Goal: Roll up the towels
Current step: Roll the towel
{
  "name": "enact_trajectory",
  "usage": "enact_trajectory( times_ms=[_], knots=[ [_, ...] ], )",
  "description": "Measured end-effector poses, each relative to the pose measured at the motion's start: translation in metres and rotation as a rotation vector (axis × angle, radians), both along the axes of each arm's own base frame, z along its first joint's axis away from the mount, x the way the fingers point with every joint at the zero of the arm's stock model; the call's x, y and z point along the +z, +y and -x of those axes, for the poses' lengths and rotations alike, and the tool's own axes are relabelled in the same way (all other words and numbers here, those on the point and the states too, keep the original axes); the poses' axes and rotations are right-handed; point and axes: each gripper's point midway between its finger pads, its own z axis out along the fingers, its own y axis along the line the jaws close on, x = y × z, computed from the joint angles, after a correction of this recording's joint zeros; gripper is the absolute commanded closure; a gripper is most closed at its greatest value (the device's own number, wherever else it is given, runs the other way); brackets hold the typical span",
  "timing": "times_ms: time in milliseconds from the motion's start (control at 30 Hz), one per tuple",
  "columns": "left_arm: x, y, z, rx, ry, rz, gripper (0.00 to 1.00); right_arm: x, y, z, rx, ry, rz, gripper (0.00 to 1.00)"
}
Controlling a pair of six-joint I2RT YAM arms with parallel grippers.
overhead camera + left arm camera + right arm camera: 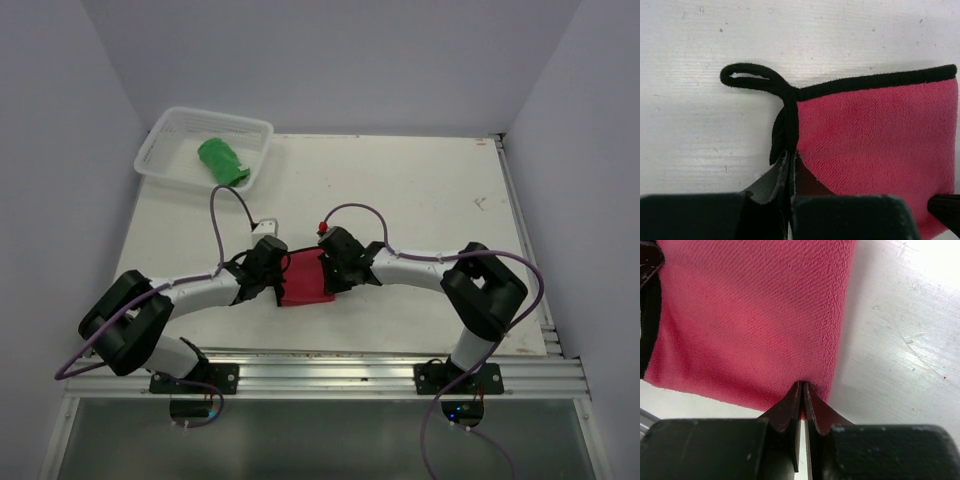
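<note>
My left gripper [789, 161] is clamped on the black-hemmed side edge of the red towel [880, 135], just below its hanging loop [747, 77]. My right gripper [802, 389] pinches the opposite edge, jaws nearly together on the cloth. I judge that the paired grips hold the towel flat so a roll can start evenly. It lies near the near edge of the tabletop [420, 200], about midway along. The green towel [222, 160], bunched or rolled, sits in the white basket [152, 160] at the far left corner. Count: two grippers, two towels, one basket.
</note>
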Motion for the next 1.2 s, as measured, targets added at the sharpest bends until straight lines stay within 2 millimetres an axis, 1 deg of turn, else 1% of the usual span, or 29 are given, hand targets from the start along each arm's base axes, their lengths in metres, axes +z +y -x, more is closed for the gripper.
enact_trajectory(
  times_ms=[33,100,200,233,267,300,367,433,500,600,667,733,767,833,967,1100,1200],
  knots=[
    [0.000,0.000,0.000,0.001,-0.003,0.004,0.98,0.000,0.000,0.000,0.000,0.000,0.000,0.91],
    [0.000,-0.001,-0.001,0.002,-0.009,0.009,0.91,0.000,0.000,0.000,0.001,0.000,0.000,0.90],
    [0.001,-0.002,-0.001,0.004,-0.013,0.019,0.81,0.001,0.000,0.000,0.001,-0.002,-0.002,0.86],
    [0.002,-0.002,-0.001,0.004,-0.013,0.025,0.79,0.002,0.000,0.000,0.001,-0.003,-0.003,0.84],
    [0.003,-0.003,-0.001,0.002,-0.014,0.030,0.75,0.003,0.000,0.000,0.002,-0.003,-0.003,0.79],
    [0.005,-0.003,0.000,-0.001,-0.014,0.034,0.73,0.003,0.000,0.000,0.002,-0.003,-0.003,0.76],
    [0.011,-0.002,0.001,-0.003,-0.021,0.043,0.70,0.007,-0.001,0.001,0.005,-0.005,-0.001,0.68],
    [0.022,-0.002,0.001,-0.004,-0.032,0.049,0.67,0.012,-0.003,0.002,0.011,-0.006,0.000,0.65],
    [0.037,-0.003,-0.002,-0.006,-0.057,0.060,0.66,0.020,-0.003,0.002,0.014,-0.012,-0.004,0.64],
    [0.062,-0.005,-0.008,-0.005,-0.104,0.082,0.67,0.040,0.001,-0.002,0.017,-0.038,-0.030,0.66],
    [0.075,-0.007,-0.009,-0.007,-0.133,0.107,0.69,0.055,0.006,-0.006,0.017,-0.063,-0.054,0.73],
    [0.081,-0.009,-0.008,-0.016,-0.145,0.128,0.73,0.068,0.009,-0.012,0.019,-0.090,-0.073,0.83],
    [0.083,-0.010,-0.007,-0.022,-0.148,0.140,0.74,0.071,0.011,-0.014,0.017,-0.098,-0.079,0.86],
    [0.082,-0.013,-0.002,-0.043,-0.146,0.159,0.76,0.079,0.012,-0.022,0.009,-0.112,-0.092,0.88],
    [0.061,-0.021,0.021,-0.094,-0.093,0.163,0.78,0.084,0.010,-0.043,-0.025,-0.122,-0.096,0.90],
    [0.044,-0.030,0.044,-0.151,-0.050,0.157,0.79,0.072,0.012,-0.064,-0.038,-0.104,-0.080,0.90],
    [0.036,-0.037,0.056,-0.184,-0.037,0.163,0.80,0.057,0.016,-0.070,-0.028,-0.083,-0.057,0.90]
  ],
)
